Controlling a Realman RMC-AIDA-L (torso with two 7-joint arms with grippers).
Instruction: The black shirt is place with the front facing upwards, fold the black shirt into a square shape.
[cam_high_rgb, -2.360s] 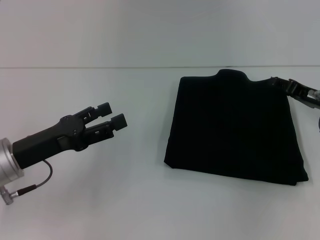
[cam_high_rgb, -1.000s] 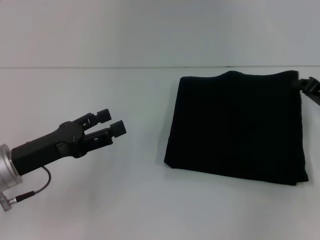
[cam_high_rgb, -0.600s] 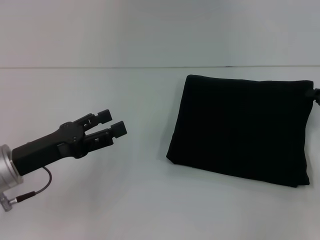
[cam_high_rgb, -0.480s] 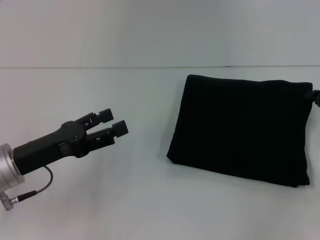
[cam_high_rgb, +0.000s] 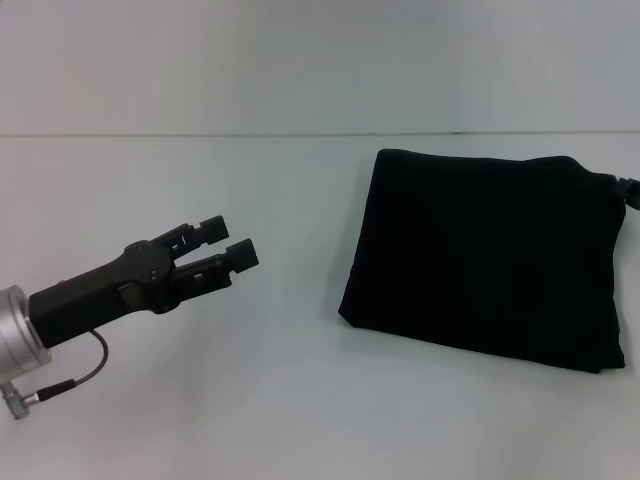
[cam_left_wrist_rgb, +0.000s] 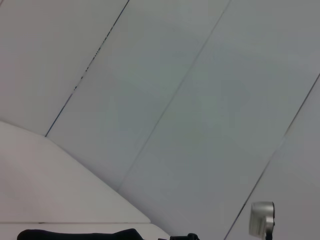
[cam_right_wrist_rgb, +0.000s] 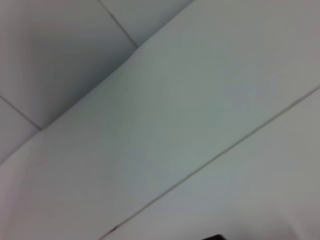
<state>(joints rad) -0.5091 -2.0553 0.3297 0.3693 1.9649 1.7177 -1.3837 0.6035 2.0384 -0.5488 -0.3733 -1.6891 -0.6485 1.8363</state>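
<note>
The black shirt (cam_high_rgb: 485, 260) lies folded into a rough rectangle on the right half of the white table, with no lettering showing. A thin strip of the shirt (cam_left_wrist_rgb: 75, 234) also shows at the edge of the left wrist view. My left gripper (cam_high_rgb: 227, 240) hovers open over bare table well to the left of the shirt, with nothing between its fingers. Of my right gripper, only a small black tip (cam_high_rgb: 631, 188) shows at the picture's right edge, beside the shirt's far right corner.
The white table (cam_high_rgb: 300, 400) ends at a pale wall (cam_high_rgb: 300, 60) behind the shirt. A grey cable (cam_high_rgb: 70, 378) hangs under my left wrist. A silver part (cam_left_wrist_rgb: 262, 220) shows in the left wrist view.
The raised fold at the shirt's far edge has flattened. The shirt has slid slightly right. My right gripper has drawn back to the right edge. My left gripper barely moved.
</note>
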